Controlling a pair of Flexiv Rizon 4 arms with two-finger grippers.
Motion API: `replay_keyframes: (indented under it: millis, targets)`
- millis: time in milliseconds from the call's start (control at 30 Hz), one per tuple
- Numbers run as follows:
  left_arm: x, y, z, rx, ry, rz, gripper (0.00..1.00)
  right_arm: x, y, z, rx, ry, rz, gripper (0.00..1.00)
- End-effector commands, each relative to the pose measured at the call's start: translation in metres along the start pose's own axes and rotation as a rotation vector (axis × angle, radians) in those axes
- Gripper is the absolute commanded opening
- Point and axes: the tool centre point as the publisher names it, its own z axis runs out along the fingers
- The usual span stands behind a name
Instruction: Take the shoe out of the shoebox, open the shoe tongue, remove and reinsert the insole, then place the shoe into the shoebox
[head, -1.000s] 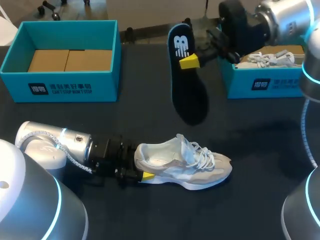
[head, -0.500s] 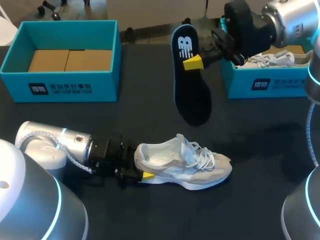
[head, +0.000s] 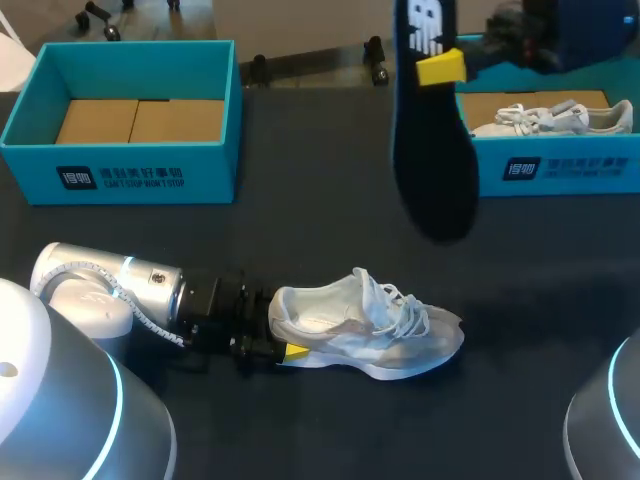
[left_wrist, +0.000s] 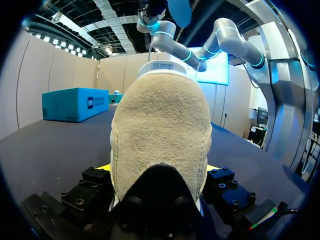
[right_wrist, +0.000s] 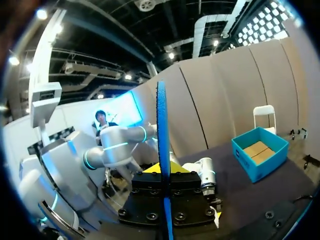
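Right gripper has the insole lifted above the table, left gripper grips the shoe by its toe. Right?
Not quite. The left gripper grips the shoe by its heel, not its toe: in the head view the laces and toe point away from it. The rest holds: the right gripper has the insole lifted above the table.

PRINT | you'll find a white logo mark on the heel end of the insole (head: 432, 150), 1 o'clock | black emblem and lettering on the front wall of the left shoebox (head: 120, 178), 10 o'clock | matching emblem and lettering on the right shoebox (head: 560, 168), 2 o'clock | tongue label of the shoe (left_wrist: 165, 66) in the left wrist view, too small to read
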Motion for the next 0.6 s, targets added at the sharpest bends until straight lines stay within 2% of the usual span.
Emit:
replay_keyframes:
  millis: [33,500,600]
  targets:
    - [-0.001,0.001,0.000,-0.002,0.001,-0.001,0.00,0.040,-0.017,-0.005,-0.087,-0.120,0.006,0.00]
    - [-0.001,0.001,0.000,-0.002,0.001,-0.001,0.00,0.040,-0.017,-0.005,-0.087,-0.120,0.006,0.00]
    - [-0.001,0.001,0.000,-0.002,0.001,-0.001,0.00,0.054,-0.010,-0.013,-0.108,-0.148,0.008,0.00]
